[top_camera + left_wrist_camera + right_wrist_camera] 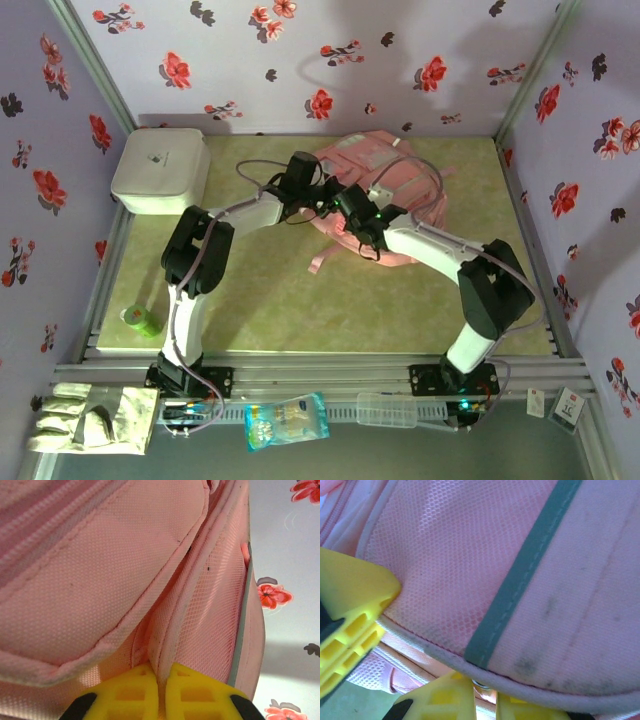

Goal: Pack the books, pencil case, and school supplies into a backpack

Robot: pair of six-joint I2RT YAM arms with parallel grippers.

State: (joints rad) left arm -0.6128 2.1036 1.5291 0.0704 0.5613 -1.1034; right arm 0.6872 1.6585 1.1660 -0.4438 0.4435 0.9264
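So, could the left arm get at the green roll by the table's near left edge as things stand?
Probably not yet: the left gripper is shut on the backpack. Once it lets go, likely yes; the green roll lies in the open, close to that arm.

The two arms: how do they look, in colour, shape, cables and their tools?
Both the left arm and the right arm have white tube-like links and bulky black joints. Thin grey cables loop from the wrists. Small green lights glow on the right arm. The left tool and the right tool have yellow fingers with ribbed cut-outs and black bases.
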